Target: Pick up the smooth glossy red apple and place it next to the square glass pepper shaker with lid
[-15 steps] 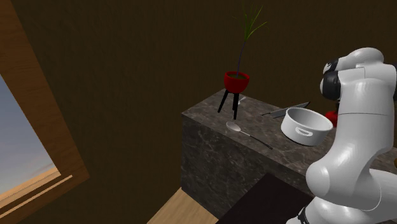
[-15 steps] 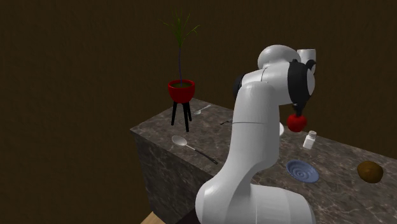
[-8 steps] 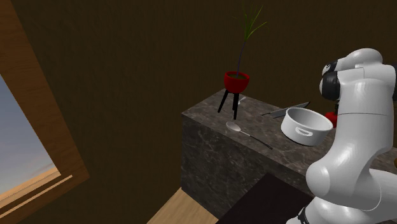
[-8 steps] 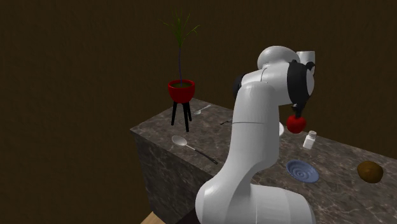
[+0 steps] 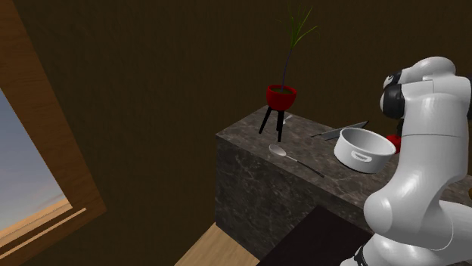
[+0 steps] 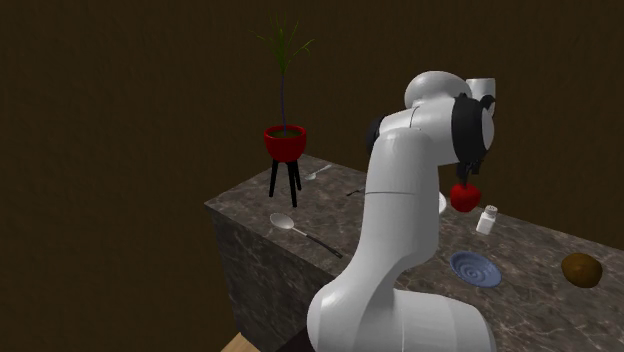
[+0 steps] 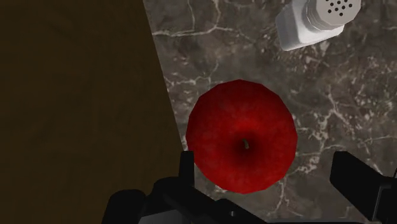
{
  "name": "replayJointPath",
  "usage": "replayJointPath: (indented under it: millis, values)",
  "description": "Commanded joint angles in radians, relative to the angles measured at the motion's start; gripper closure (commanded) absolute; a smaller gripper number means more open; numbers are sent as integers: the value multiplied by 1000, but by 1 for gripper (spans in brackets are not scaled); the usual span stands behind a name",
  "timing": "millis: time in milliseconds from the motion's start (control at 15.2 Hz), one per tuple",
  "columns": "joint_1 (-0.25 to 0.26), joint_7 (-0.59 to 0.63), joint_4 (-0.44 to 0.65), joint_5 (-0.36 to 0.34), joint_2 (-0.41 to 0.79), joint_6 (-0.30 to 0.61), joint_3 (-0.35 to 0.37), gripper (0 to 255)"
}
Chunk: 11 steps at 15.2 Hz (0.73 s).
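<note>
Your desk point(image 6: 535, 255) is a dark veined slab, and the white arm point(image 6: 400, 200) arches over it with the claw point(image 6: 467, 178) pointing straight down. The claw is open and has let go of the red apple point(image 6: 464, 196), which, as far as the second exterior view lets you judge, rests on the slab. Seen along the claw, the apple point(image 7: 242, 135) sits between the two fingers point(image 7: 359, 184), dimple toward the camera. What matters for you is the white shaker point(image 6: 487, 219): it stands upright on the desk near the apple, to the second exterior view's right and a little lower. The desk's edge runs close on the apple's opposite side, so I'd lift the open claw away from the apple without nudging it
</note>
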Motion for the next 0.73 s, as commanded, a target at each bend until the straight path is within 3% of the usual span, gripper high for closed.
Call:
replayJointPath:
  millis: [0, 132, 660]
  values:
    - [0, 5, 36, -6, -11, -45, -4, 0]
    - [-2, 11, 84, -12, -20, -100, -7, 0]
    - [-2, 11, 84, -12, -20, -100, -7, 0]
